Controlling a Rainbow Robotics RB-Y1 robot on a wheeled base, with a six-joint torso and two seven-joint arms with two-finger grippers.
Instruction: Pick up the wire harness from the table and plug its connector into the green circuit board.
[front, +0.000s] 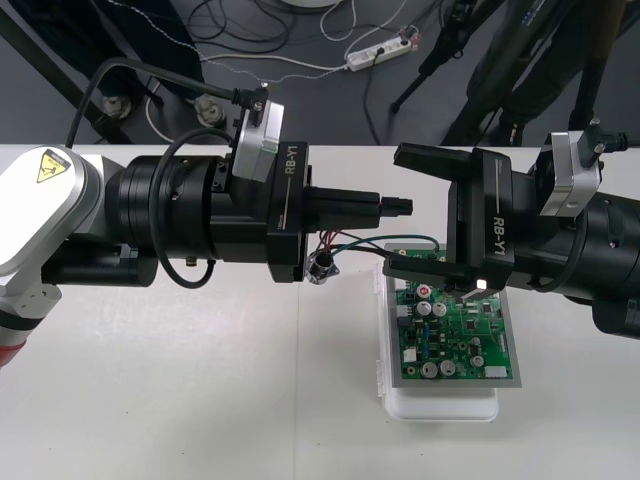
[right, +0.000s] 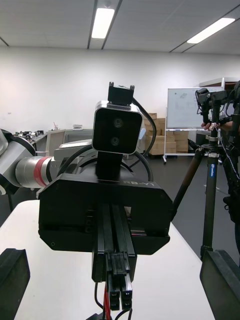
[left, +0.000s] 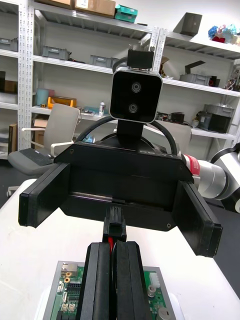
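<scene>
High above pale table (front: 200, 400), left hand (left: 115, 250) tight on harness plug (left: 116, 227), right hand (front: 394, 209) wide.

Green board (front: 455, 330), white base (front: 440, 405), seemingly red wires (right: 106, 305).

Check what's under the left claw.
Wires loop out beneath the left claw, shut on the plug, down to the round socket left of the green circuit board. The claw's body covers the table directly below and the wires' upper run.

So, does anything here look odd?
Only this: the left gripper pinches the harness's black plug in mid-air, between the fingers of the open right gripper, metal socket trailing; it isn't in the green circuit board.
</scene>
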